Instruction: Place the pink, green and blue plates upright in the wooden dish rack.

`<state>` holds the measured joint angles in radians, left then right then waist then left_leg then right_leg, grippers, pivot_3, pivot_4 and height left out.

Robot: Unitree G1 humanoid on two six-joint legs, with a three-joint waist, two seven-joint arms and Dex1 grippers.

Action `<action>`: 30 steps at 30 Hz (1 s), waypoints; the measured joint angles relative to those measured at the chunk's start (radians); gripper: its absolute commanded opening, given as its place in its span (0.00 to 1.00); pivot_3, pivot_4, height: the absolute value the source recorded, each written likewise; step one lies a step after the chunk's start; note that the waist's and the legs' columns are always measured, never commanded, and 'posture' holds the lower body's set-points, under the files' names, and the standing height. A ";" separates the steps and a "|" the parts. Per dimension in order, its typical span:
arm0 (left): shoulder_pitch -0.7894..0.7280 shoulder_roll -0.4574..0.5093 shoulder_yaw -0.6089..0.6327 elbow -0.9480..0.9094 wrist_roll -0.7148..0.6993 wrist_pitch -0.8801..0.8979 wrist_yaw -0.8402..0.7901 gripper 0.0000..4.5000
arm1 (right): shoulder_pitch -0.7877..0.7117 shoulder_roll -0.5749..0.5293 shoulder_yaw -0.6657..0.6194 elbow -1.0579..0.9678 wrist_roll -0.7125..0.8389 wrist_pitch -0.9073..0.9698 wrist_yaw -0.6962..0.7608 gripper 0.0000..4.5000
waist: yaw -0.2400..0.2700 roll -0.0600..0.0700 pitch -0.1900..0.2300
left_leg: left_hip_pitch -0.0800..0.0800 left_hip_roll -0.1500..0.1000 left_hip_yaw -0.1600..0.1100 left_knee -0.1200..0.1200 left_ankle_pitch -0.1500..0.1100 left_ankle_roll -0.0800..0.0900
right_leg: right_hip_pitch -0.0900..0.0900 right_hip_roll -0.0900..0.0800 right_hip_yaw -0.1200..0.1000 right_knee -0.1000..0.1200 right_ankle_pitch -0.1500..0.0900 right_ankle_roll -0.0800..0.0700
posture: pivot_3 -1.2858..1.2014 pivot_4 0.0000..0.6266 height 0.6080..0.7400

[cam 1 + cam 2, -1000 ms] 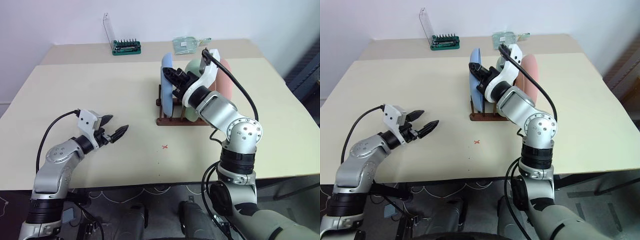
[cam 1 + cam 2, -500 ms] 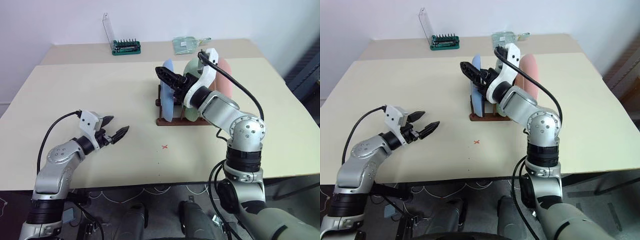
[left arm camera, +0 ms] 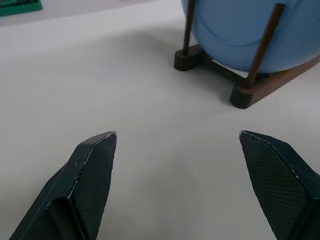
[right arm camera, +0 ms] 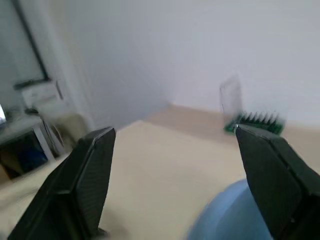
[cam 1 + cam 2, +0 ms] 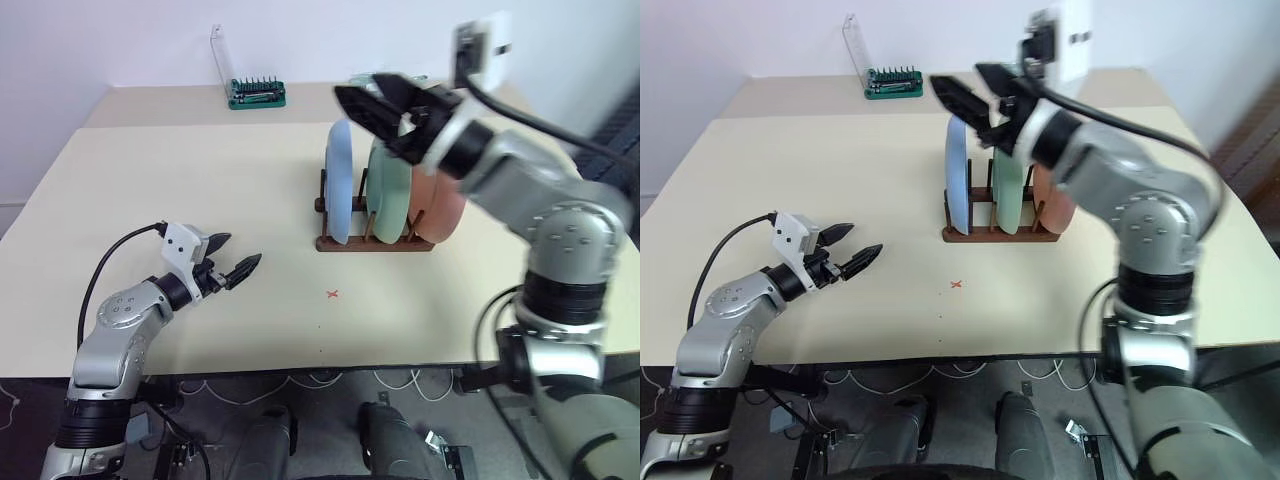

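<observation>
Blue (image 5: 339, 180), green (image 5: 389, 188) and pink (image 5: 444, 205) plates stand upright in the rack (image 5: 375, 240), below the empty, spread right gripper (image 5: 385, 110). Best lift it straight clear; left gripper (image 5: 232, 262) gapes too

Beige table (image 5: 200, 180) bears wooden dish rack (image 5: 375, 242) and, seemingly, a green bit set (image 5: 256, 95).

the left gripper (image 5: 236, 256) sits low on the near left, arm bent, its two black fingers (image 3: 90, 165) spread wide and holding nothing. the right gripper (image 5: 372, 102) is up high at the far right, fingers (image 4: 90, 170) wide apart and empty.
</observation>
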<state>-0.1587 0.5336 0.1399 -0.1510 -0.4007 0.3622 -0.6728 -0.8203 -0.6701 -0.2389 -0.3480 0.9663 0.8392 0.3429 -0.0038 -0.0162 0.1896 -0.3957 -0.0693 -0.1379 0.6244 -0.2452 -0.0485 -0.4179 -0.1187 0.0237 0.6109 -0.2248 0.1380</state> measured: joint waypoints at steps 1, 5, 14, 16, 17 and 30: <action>0.003 0.003 0.002 0.003 0.000 -0.001 -0.001 0.90 | 0.052 -0.064 -0.041 -0.007 -0.009 -0.019 0.061 0.86 | 0.001 0.000 0.000 | 0.000 0.000 0.000 0.001 -0.001 0.002 | 0.001 0.000 0.000 -0.001 0.000 0.000 | 0.52 0.24 1.00; -0.001 0.008 -0.001 0.020 0.004 -0.013 -0.010 0.90 | 0.323 -0.216 -0.174 0.006 -0.089 -0.093 0.255 0.86 | -0.007 0.000 0.000 | 0.001 0.001 0.002 0.002 -0.002 0.003 | 0.002 0.000 0.000 0.000 -0.001 0.001 | 0.52 0.24 1.00; -0.031 0.015 -0.007 0.101 0.039 -0.054 -0.022 0.90 | 0.714 -0.250 -0.226 0.114 -0.370 -0.320 0.429 0.86 | -0.010 0.004 0.000 | 0.004 0.002 0.006 0.005 -0.002 0.003 | 0.004 0.000 0.002 0.000 -0.001 0.001 | 0.52 0.24 1.00; -0.048 0.013 -0.009 0.108 0.045 -0.063 -0.019 0.90 | 0.717 -0.249 -0.210 0.162 -0.413 -0.370 0.442 0.86 | -0.008 0.003 0.000 | 0.004 0.002 0.005 0.005 -0.002 0.003 | 0.005 0.000 0.002 0.000 -0.001 0.001 | 0.52 0.24 1.00; -0.054 0.013 -0.009 0.110 0.049 -0.066 -0.015 0.90 | 0.720 -0.246 -0.201 0.184 -0.431 -0.391 0.451 0.86 | -0.007 0.003 0.000 | 0.004 0.002 0.005 0.005 -0.002 0.003 | 0.005 0.000 0.002 0.000 -0.001 0.001 | 0.52 0.24 1.00; -0.039 0.018 -0.003 0.118 0.066 -0.071 0.003 0.90 | 0.762 -0.178 -0.203 0.314 -0.470 -0.475 0.487 0.86 | -0.007 0.004 0.000 | 0.004 0.002 0.004 0.005 -0.002 0.003 | 0.005 0.000 0.002 0.000 -0.001 0.001 | 0.52 0.24 1.00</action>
<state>-0.1973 0.5514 0.1372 -0.0334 -0.3343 0.2911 -0.6696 -0.0578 -0.8480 -0.4423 -0.0337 0.4962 0.3639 0.8297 -0.0107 -0.0127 0.1899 -0.3913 -0.0678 -0.1335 0.6295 -0.2472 -0.0454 -0.4128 -0.1190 0.0259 0.6110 -0.2255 0.1390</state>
